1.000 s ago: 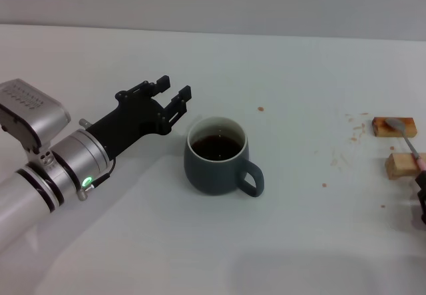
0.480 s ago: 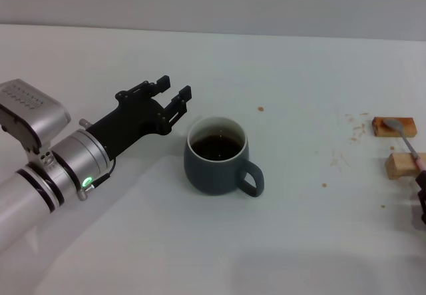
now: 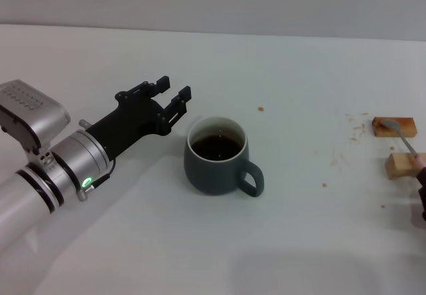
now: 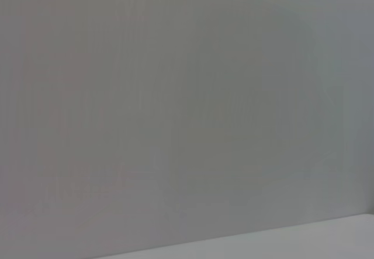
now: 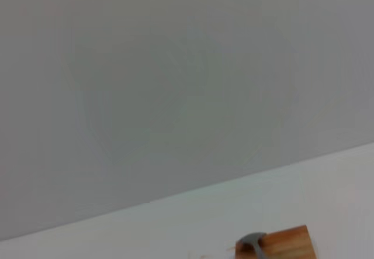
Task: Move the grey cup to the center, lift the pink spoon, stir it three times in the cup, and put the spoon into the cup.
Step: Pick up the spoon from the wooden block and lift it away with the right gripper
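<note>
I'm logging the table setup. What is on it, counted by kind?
Grey cup: 1
Pink spoon: 1
Wooden blocks: 2
Total: 4

The scene is viewed from the head camera, set high and angled forward and down across the white table [image 3: 299, 242], with the grey wall seen at the far edge. The left wrist camera is pointed almost wholly at that wall; only a sliver of table [image 4: 327, 244] is caught. The right wrist camera is aimed low across the table at the wall, and the far wooden block [image 5: 286, 244] is shared with the head view [image 3: 386, 130].
</note>
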Available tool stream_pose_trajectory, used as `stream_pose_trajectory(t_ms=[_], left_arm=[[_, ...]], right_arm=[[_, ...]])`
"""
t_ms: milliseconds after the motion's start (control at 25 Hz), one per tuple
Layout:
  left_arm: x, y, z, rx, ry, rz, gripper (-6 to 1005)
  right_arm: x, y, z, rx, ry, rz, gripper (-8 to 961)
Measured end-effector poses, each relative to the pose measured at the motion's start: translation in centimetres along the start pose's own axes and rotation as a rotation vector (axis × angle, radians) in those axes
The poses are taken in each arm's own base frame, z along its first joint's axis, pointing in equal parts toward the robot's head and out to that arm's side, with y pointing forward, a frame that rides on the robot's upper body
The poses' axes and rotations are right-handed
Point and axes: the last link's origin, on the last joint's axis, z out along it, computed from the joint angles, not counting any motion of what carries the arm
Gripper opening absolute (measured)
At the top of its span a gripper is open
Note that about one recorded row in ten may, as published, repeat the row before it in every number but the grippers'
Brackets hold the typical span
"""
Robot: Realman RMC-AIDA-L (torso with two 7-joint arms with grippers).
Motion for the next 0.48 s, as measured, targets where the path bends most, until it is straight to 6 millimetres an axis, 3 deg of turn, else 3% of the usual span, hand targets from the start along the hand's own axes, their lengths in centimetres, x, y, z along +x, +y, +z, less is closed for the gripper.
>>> stream_pose_trajectory(t_ms=[480], left_arm=[[0.00, -0.01, 0.00, 0.000, 0.000, 0.000, 472]], right_arm=[[-0.44, 0.32, 0.18, -0.022, -0.027, -0.001, 137]])
